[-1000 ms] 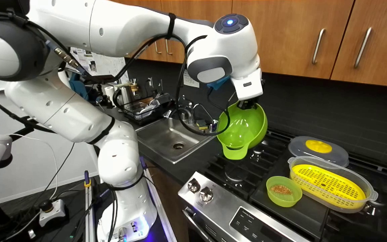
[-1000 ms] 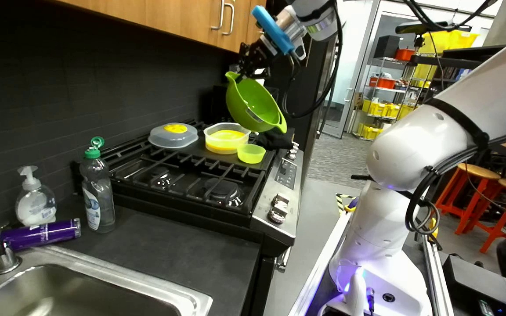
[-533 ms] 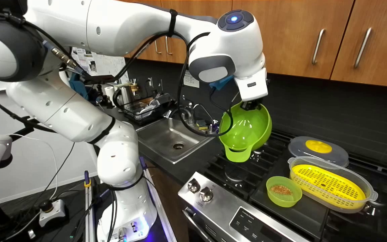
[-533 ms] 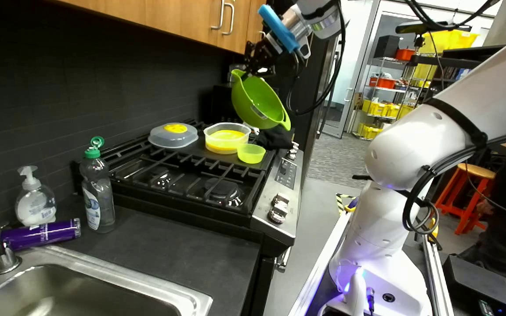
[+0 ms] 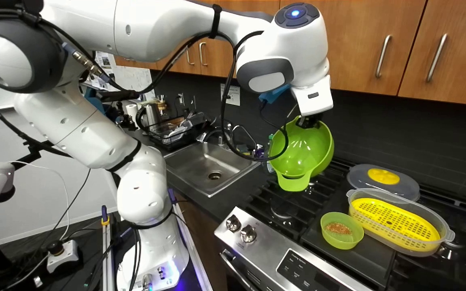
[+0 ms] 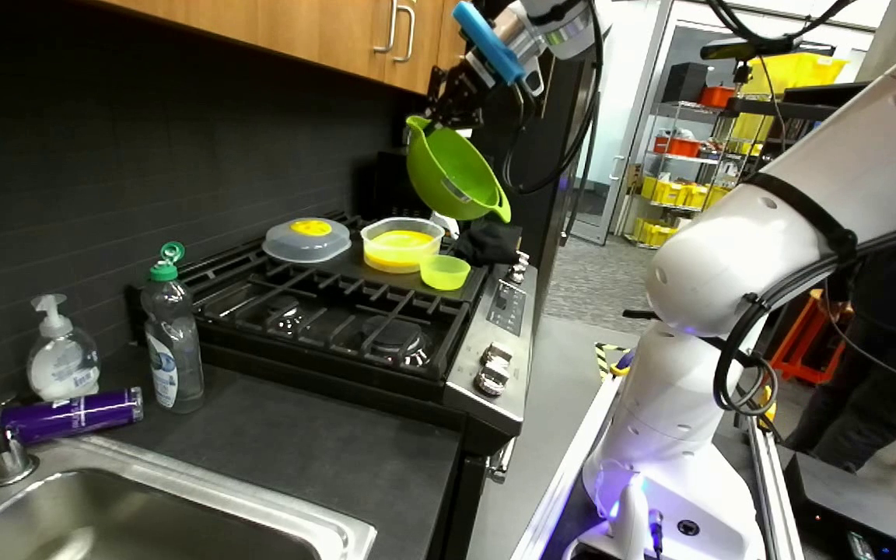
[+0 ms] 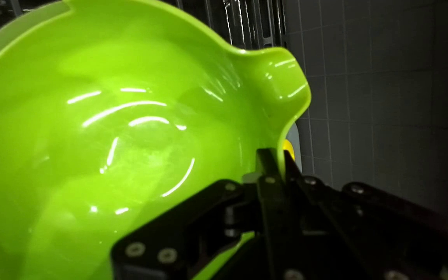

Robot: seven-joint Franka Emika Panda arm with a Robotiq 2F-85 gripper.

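My gripper [image 7: 280, 161] is shut on the rim of a green bowl [image 7: 150, 147], with one finger inside and one outside the wall. The bowl hangs tilted in the air above the stove in both exterior views [image 5: 303, 151] [image 6: 452, 171]. Its inside looks empty in the wrist view, and its handle loop points downward. Below it on the stove stand a small green cup [image 5: 342, 240] with brown grains in it, a clear oval container [image 5: 445, 234] with a yellow perforated insert [image 5: 395, 220], and a grey lid [image 5: 358, 178] with a yellow centre.
A steel sink [image 5: 212, 188] lies beside the stove [image 6: 448, 373]. A dish soap bottle [image 6: 172, 342], a pump bottle [image 6: 63, 354] and a purple cylinder [image 6: 78, 414] stand or lie near it. Wooden cabinets [image 5: 346, 44] hang above. A person [image 6: 876, 365] is behind the arm.
My gripper and the held bowl have moved right and slightly up in an exterior view, with the grip unchanged. A person has come into view behind the arm. The stove items have not moved.
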